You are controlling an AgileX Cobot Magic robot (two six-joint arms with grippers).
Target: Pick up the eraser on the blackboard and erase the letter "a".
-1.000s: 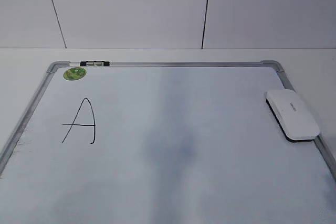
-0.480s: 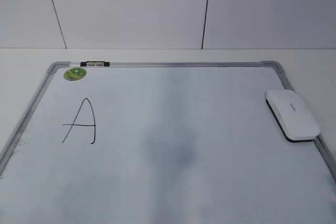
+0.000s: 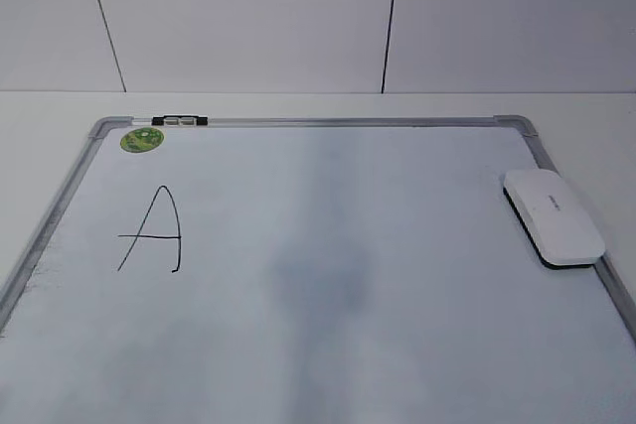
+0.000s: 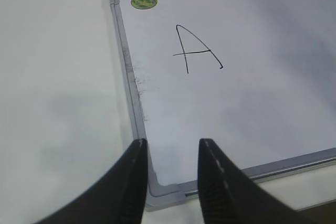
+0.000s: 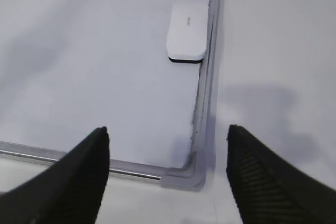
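The white eraser lies on the whiteboard at its right edge, black felt side down. It also shows in the right wrist view, far ahead of my right gripper, which is wide open and empty above the board's near right corner. My left gripper is open and empty above the board's near left corner. A large capital "A" is drawn at the left. No small letter "a" shows in any view. Neither gripper shows in the exterior view.
A round green sticker sits in the board's far left corner, next to a small black and silver clip on the frame. Grey shadows or reflections cover the board's middle. White table lies around the board, with a panelled wall behind.
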